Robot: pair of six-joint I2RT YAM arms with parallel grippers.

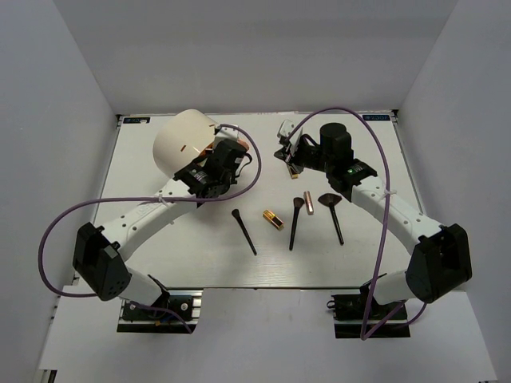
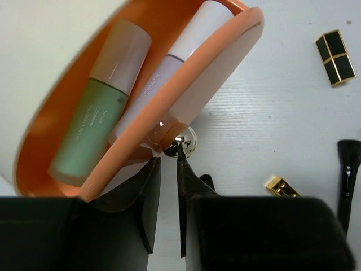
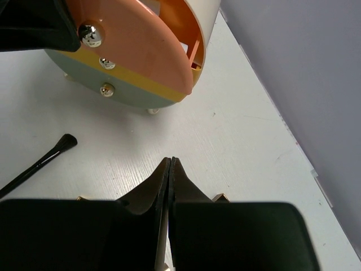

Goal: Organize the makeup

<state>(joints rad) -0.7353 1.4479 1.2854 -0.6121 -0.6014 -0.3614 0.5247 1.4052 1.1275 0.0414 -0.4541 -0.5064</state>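
A mint green tube (image 2: 90, 132) and a pale lavender tube (image 2: 169, 68) lie inside the swung-out orange drawer (image 2: 186, 96) of the cream cylinder (image 1: 185, 142). My left gripper (image 2: 168, 158) is nearly shut, its tips pinching the drawer's chrome knob (image 2: 185, 141); in the top view the left gripper (image 1: 227, 153) is at the cylinder's front. My right gripper (image 3: 171, 161) is shut and empty high above the table, and in the top view the right gripper (image 1: 288, 156) is beside a black-and-gold lipstick (image 2: 335, 56). A gold lipstick (image 1: 274, 219), a rose-gold tube (image 1: 308, 201) and three brushes (image 1: 244, 231) (image 1: 295, 222) (image 1: 331, 211) lie mid-table.
Below the orange drawer the cylinder has a yellow tier (image 3: 141, 84) and a grey-green tier (image 3: 96, 79), each with a small knob. White walls close in the table (image 1: 160, 263) at the back and both sides. Purple cables loop over both arms.
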